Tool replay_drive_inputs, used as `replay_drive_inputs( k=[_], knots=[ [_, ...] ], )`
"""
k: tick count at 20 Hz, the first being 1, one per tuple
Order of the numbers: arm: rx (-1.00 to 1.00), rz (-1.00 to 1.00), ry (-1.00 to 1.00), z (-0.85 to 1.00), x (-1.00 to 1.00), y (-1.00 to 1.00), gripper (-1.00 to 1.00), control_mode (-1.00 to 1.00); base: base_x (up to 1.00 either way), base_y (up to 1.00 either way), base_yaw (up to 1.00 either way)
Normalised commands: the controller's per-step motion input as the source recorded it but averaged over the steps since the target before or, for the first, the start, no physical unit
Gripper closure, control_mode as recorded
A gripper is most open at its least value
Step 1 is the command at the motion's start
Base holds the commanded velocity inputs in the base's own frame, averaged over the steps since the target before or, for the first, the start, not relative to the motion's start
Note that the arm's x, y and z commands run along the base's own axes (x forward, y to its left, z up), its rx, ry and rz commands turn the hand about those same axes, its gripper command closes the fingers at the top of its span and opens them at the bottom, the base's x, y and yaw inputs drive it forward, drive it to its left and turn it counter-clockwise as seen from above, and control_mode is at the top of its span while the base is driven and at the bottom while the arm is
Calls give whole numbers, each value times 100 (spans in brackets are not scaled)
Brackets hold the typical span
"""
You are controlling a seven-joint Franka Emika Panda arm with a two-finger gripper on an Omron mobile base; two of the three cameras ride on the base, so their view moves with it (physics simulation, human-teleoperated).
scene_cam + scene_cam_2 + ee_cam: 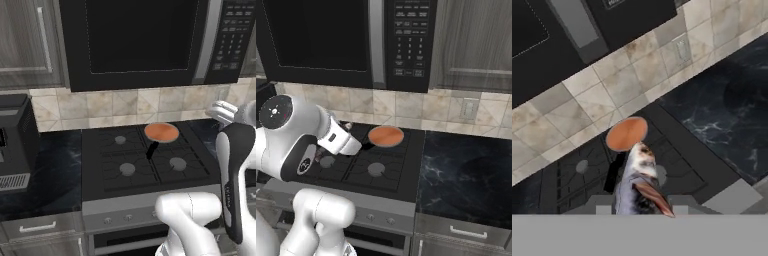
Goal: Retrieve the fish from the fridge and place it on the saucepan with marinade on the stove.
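In the hand view the fish (639, 177), grey with a reddish fin, sticks out from my gripper (637, 206), which is shut on it. Beyond its head lies the saucepan (626, 133) with orange-brown marinade, on the stove's (572, 175) back right burner. My hand is held well above the cooktop, apart from the pan. The left base view has the saucepan (161, 132) with its black handle pointing to the front, on the stove (127, 170). From the right base view the saucepan (386, 136) lies just past my white wrist (338, 137). The fridge is out of view.
A black microwave (140, 40) hangs over the stove. A dark appliance (15, 140) stands on the counter to the left. Dark marble counter (466, 170) runs to the right of the stove, under a grey cabinet (476, 45) and a wall outlet (469, 108).
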Motion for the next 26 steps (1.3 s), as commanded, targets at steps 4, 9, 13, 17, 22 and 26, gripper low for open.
replay_drive_inputs(
  k=[4, 9, 13, 17, 22, 26],
  knots=[
    [-5, 0, 19, -8, 41, 0, 100, -100, 0, 0, 0],
    [0, 0, -1, -1, 0, 0, 100, -100, 0, 0, 0],
    [0, 0, -4, -35, 0, 0, 100, -100, 0, 0, 0],
    [0, 0, -4, -54, 5, 0, 100, -100, 0, 0, 0],
    [0, 0, -7, -39, 14, 0, 100, -100, 0, 0, 0],
    [0, 0, -5, -16, 24, 0, 100, -100, 0, 0, 0]
  ],
)
